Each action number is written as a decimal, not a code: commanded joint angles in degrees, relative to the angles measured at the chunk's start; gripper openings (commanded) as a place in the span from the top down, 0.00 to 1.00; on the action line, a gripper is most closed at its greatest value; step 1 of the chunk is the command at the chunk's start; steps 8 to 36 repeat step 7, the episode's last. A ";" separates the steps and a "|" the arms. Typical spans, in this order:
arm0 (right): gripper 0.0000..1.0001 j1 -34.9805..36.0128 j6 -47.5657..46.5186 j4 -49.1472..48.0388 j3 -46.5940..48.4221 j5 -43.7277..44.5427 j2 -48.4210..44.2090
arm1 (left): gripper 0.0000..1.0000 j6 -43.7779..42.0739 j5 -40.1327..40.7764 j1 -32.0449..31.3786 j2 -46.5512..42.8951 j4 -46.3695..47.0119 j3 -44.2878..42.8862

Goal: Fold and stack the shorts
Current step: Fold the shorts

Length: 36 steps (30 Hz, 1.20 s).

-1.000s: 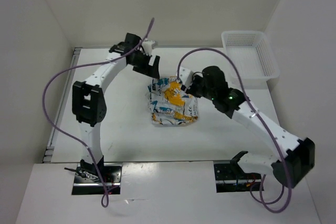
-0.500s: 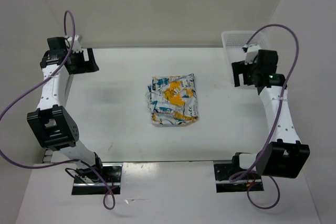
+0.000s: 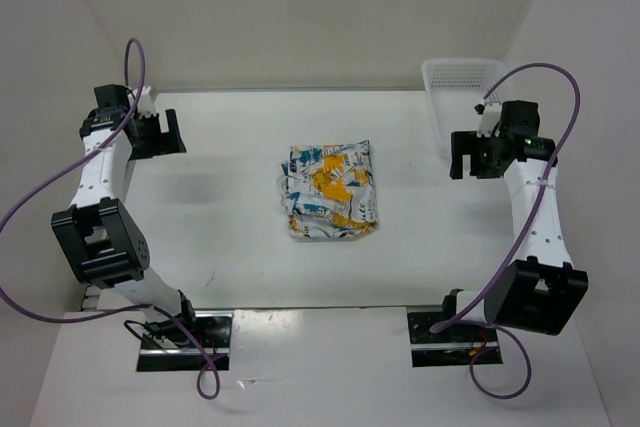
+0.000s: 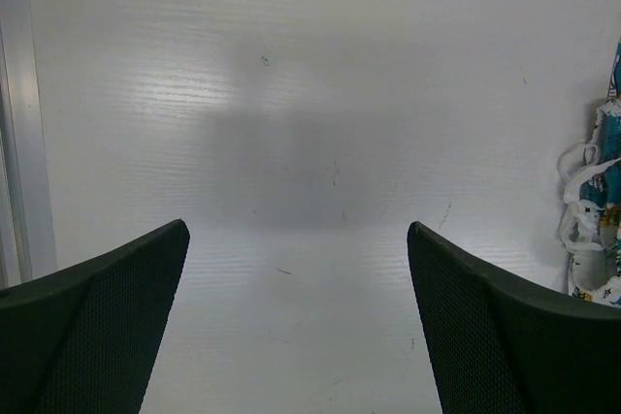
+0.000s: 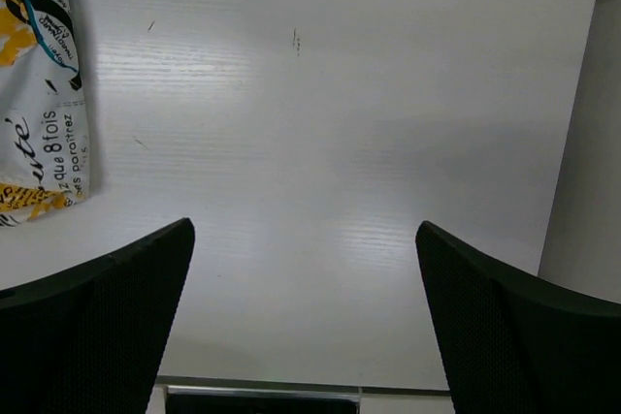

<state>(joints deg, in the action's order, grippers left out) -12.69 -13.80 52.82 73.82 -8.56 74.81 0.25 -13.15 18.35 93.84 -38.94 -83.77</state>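
Shorts (image 3: 330, 190) lie folded in a compact square mid-desk (image 3: 220, 237), nothing touching them. Left tool (image 4: 296, 228) and right tool (image 5: 306, 227) gape wide, empty, parked at opposite desk sides, probably to keep clear of the fold.

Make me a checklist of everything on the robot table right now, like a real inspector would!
Surface: white table, a few faint scuff marks.
Job's things: shorts lie in a folded, crinkly bundle at mid-table, touching neither gripper.
Clutter: white mesh basket at the far right corner.
Grippers: left gripper open, holding nothing; right gripper open, holding nothing.
Cables: purple cables loop off both arms, away from the shorts.
Surroundings: plain white walls; nothing else seen.
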 commanded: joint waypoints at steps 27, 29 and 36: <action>0.00 0.30 3.78 -1.91 -0.35 0.82 -2.20 | 0.00 -0.25 -0.92 -0.07 -2.26 0.53 1.06; 0.00 0.30 3.78 -1.91 -0.35 0.82 -2.20 | 0.00 -0.25 -0.92 -0.07 -2.26 0.53 1.06; 0.00 0.30 3.78 -1.91 -0.35 0.82 -2.20 | 0.00 -0.25 -0.92 -0.07 -2.26 0.53 1.06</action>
